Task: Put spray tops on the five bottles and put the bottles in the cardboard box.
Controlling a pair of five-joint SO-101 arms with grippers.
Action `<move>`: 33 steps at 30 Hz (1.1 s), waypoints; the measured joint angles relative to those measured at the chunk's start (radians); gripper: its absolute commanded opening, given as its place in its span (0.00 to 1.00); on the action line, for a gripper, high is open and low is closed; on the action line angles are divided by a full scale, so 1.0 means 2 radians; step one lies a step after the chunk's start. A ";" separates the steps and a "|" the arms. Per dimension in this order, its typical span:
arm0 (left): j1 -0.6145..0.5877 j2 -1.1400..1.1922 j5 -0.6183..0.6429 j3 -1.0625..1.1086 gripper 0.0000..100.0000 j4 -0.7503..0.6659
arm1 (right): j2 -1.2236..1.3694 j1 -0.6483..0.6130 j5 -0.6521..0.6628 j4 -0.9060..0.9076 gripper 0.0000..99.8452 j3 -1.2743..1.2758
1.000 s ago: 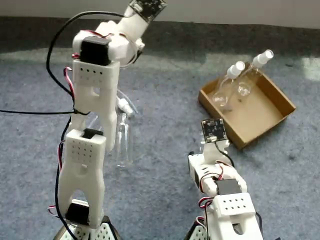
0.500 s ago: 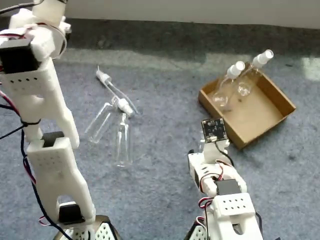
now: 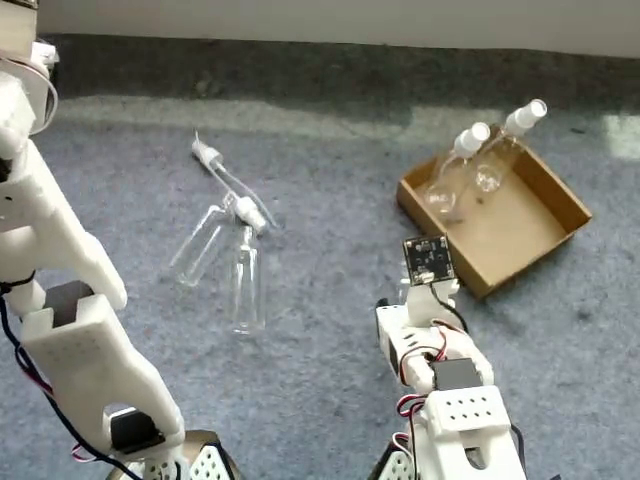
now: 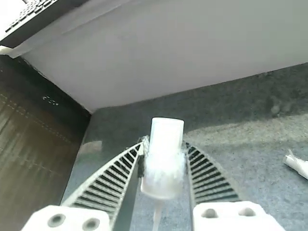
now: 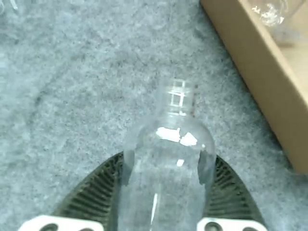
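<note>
Left wrist view: a top (image 4: pixel 163 159) sits pinched between the jaws. Right jaws hug a bottle (image 5: pixel 166 163). Aim the tube (image 4: pixel 157 217) straight into its neck (image 5: pixel 179 96).

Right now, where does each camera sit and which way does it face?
High view: fixed overhead, looking down on left arm, right arm and the cardboard box.
Left wrist view: looks along the left gripper, shut on a spray top, toward a wall.
Right wrist view: looks down past the right gripper, shut on a bottle, at carpet.
Shared: cardboard box, high and right wrist views.
</note>
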 measured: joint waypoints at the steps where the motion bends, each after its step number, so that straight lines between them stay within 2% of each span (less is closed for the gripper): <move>1: -0.002 -0.005 0.000 0.000 0.01 0.000 | 0.000 0.000 0.000 0.000 0.13 0.000; 13: -0.010 -0.104 0.000 0.018 0.01 0.000 | 0.000 0.000 0.000 0.000 0.13 0.002; 23: -0.010 -0.248 0.000 0.250 0.01 0.000 | -0.001 0.000 0.000 -0.005 0.13 0.009; 33: -0.010 -0.373 0.000 0.410 0.01 0.000 | -0.001 0.000 0.000 -0.005 0.13 0.009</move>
